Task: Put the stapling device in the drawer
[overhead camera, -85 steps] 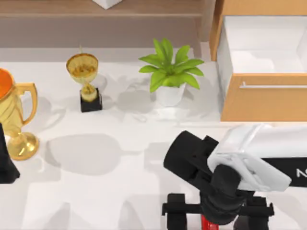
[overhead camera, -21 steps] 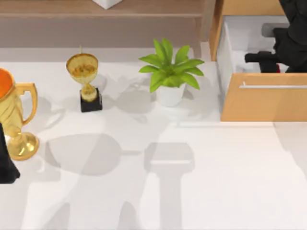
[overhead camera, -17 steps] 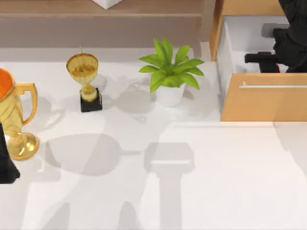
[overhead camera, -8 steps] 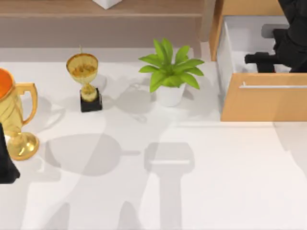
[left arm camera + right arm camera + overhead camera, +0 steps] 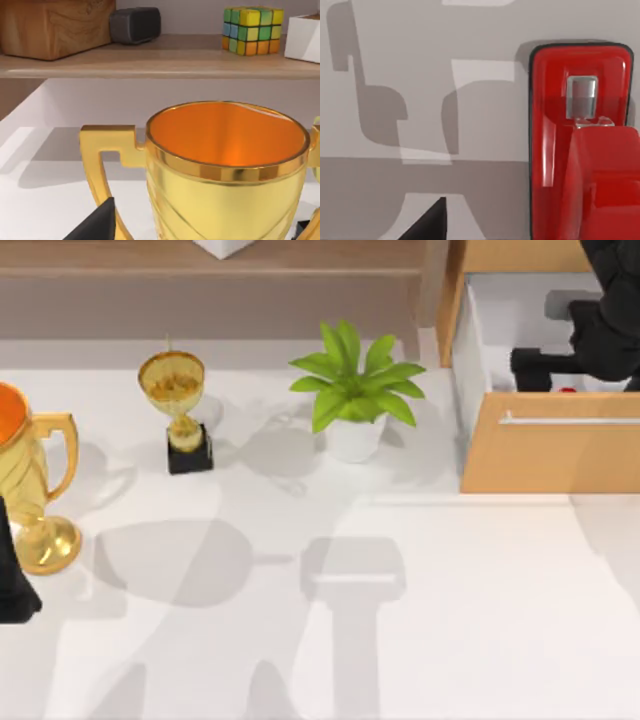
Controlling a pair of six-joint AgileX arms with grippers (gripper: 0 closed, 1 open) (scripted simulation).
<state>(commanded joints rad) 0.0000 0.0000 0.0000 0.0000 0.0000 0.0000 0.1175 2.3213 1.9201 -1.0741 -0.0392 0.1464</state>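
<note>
The red stapling device point(image 5: 580, 145) lies flat on the white floor of the open drawer point(image 5: 550, 455). From above, only a small red bit of it point(image 5: 567, 390) shows, just behind the drawer's front panel. My right gripper point(image 5: 572, 368) hangs over the inside of the drawer, above the stapler, and is open. One black fingertip point(image 5: 427, 222) stands apart from the stapler in the right wrist view. My left gripper point(image 5: 8, 585) is parked at the table's left edge, open, facing a large gold trophy point(image 5: 225, 165).
A potted green plant point(image 5: 355, 390) stands just left of the drawer. A small gold trophy point(image 5: 180, 410) is at the back left and the large one point(image 5: 30, 490) at the far left. A shelf point(image 5: 150, 55) behind holds a cube, a speaker and a wooden box.
Since 5 s ago my right arm went from the table's front to the drawer. In the last second the gripper opened and a red bit of stapler shows below it.
</note>
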